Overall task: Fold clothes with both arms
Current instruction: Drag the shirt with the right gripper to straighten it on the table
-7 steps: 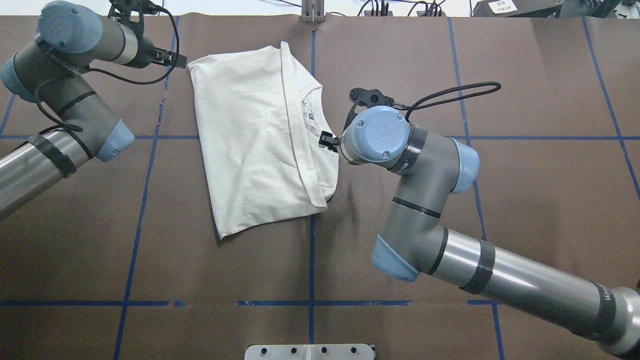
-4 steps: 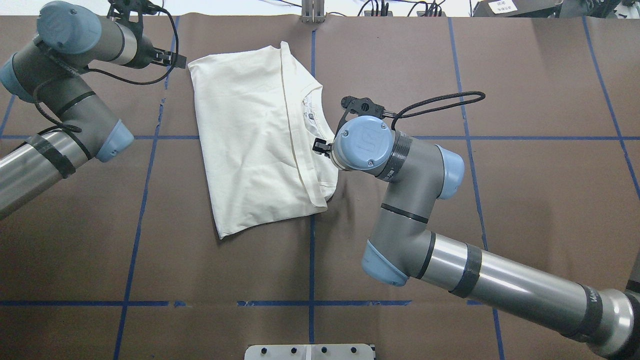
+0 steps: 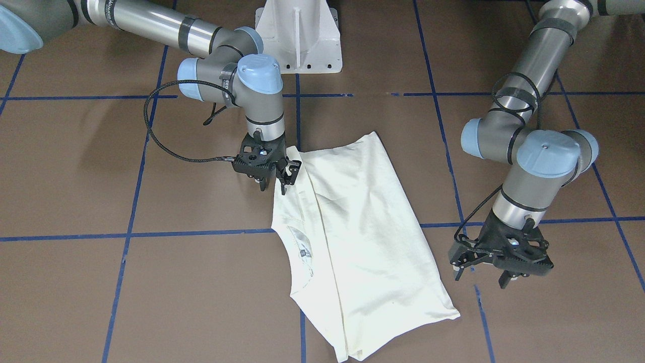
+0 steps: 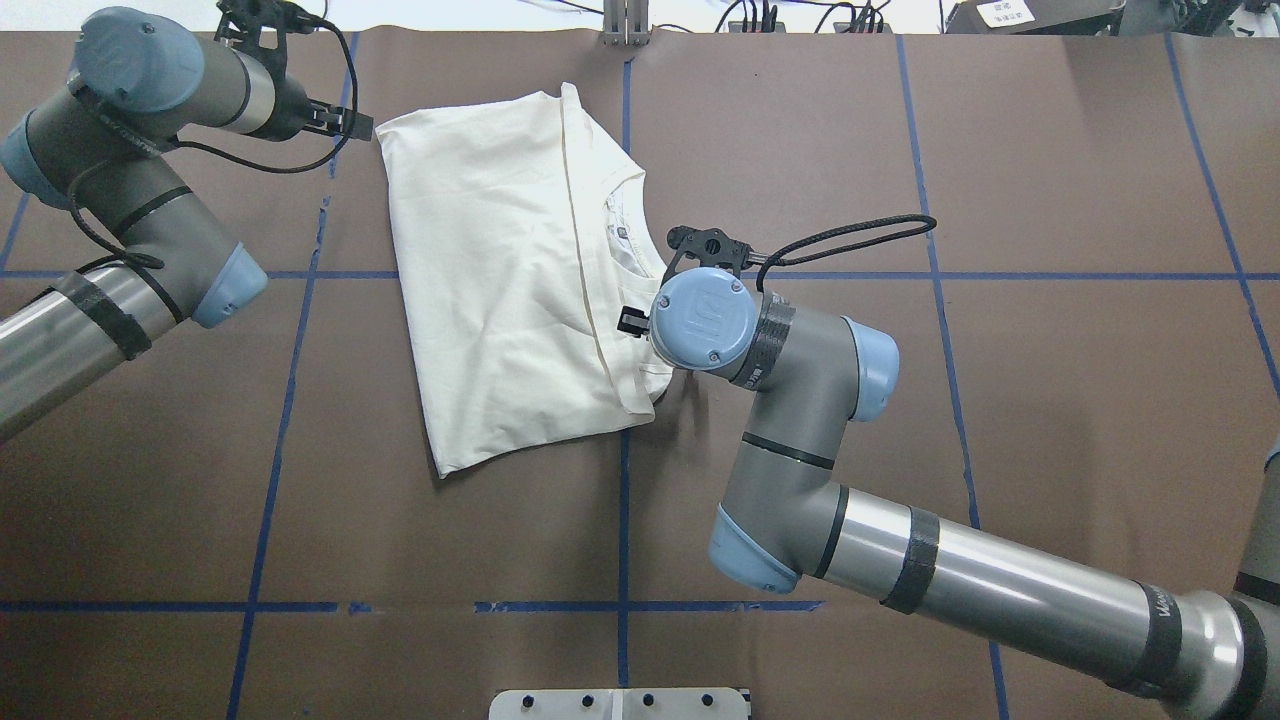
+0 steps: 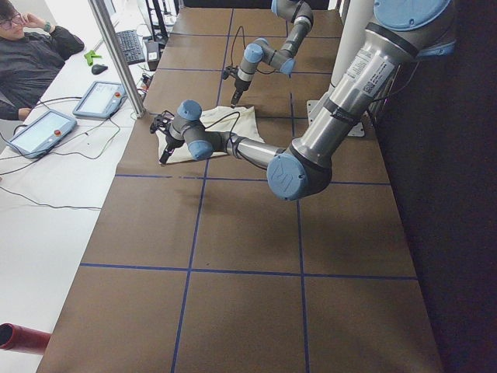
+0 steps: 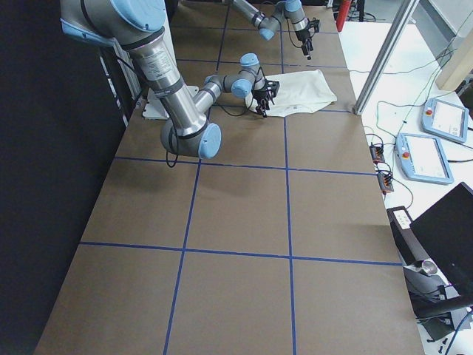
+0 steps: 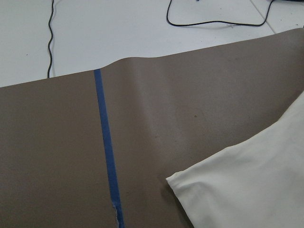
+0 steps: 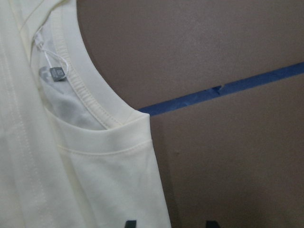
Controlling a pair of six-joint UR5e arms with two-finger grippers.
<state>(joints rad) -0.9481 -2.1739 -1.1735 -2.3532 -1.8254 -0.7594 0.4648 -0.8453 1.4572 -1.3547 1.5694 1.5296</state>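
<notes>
Shirt point(image 4: 500, 300) flat on table point(image 4: 1000, 400), partly folded, collar point(image 4: 640, 200) toward right arm. Right gripper point(image 3: 272, 187) low over shoulder edge beside collar, fingers apart, nothing clamped; probably lining up a pinch. Left gripper point(image 3: 478, 277) just off far corner, fingers apart, empty; likely positioned for a matched lift.

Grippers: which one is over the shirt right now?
The right gripper, poised at the shirt's shoulder edge by the collar. The left gripper hangs over bare table, just off the shirt's opposite corner.
</notes>
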